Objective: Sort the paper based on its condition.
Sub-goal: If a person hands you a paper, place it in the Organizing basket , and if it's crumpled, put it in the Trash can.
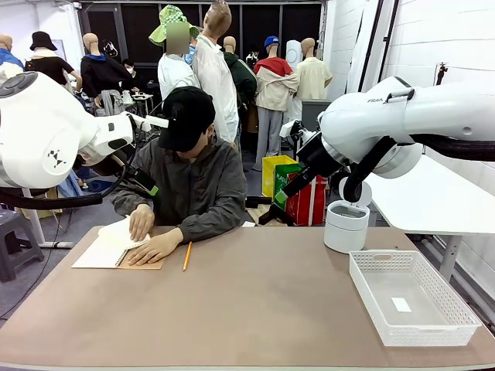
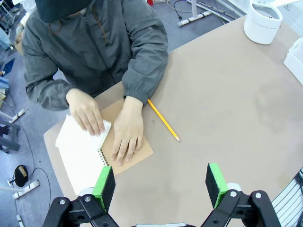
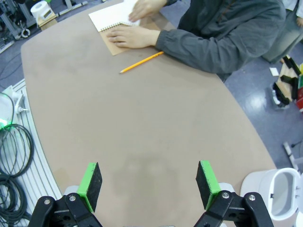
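The paper (image 1: pixel 100 246) lies at the table's (image 1: pixel 255 309) far left, in front of the person (image 1: pixel 189 185). It is the top white sheet of an open notepad (image 1: pixel 145 264), and I cannot tell whether it is loose or still bound. Its long axis seems to run from the near side toward the person, along the spiral on its right edge. One hand (image 1: pixel 141 222) presses its far end, where the sheet curls up. The other hand (image 1: pixel 158 247) lies flat on the brown backing. The left gripper (image 2: pixel 159 177) hangs above the table near the pad, fingers wide apart, holding and touching nothing. A pencil (image 1: pixel 186 256) lies just right of the pad, running near to far. The right gripper (image 3: pixel 147 177) hangs over bare table, also spread wide and empty. Farther right stands a white bin (image 1: pixel 346 226), and nearer, a basket (image 1: pixel 429 337) with a small white patch (image 1: pixel 401 304) on its floor.
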You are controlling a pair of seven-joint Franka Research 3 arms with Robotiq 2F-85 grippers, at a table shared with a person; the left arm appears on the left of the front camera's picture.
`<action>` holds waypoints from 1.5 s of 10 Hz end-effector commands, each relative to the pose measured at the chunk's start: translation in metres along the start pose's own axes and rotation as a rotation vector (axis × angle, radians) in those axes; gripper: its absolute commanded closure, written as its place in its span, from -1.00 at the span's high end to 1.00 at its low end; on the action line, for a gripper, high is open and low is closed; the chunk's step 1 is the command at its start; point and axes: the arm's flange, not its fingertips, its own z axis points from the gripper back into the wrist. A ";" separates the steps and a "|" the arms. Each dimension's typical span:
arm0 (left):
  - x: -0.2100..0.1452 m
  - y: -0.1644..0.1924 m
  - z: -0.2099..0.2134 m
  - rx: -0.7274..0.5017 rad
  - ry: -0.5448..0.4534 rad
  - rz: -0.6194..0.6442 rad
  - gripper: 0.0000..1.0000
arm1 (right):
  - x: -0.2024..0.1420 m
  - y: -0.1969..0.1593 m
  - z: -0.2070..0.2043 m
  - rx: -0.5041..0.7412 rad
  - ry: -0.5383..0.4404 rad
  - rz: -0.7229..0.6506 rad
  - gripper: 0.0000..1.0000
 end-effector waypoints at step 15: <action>0.000 0.001 0.001 -0.001 -0.002 -0.001 1.00 | 0.000 0.000 0.000 -0.004 0.001 -0.007 1.00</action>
